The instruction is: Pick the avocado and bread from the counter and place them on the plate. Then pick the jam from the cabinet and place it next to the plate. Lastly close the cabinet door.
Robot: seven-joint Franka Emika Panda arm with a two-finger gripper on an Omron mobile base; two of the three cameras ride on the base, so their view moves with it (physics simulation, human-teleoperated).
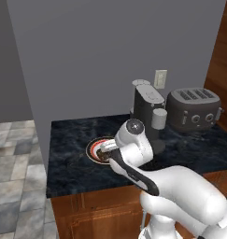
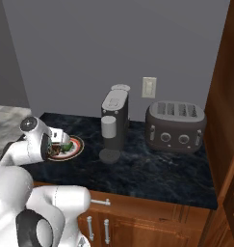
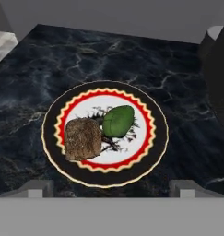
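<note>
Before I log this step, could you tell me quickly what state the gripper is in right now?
Gripper: open and holding nothing, above the plate, where the bread and avocado lie.

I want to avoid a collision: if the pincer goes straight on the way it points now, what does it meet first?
Most likely the plate and the food on it: the bread and the avocado lie just ahead of the open pincer. Which is touched first is unclear.
</note>
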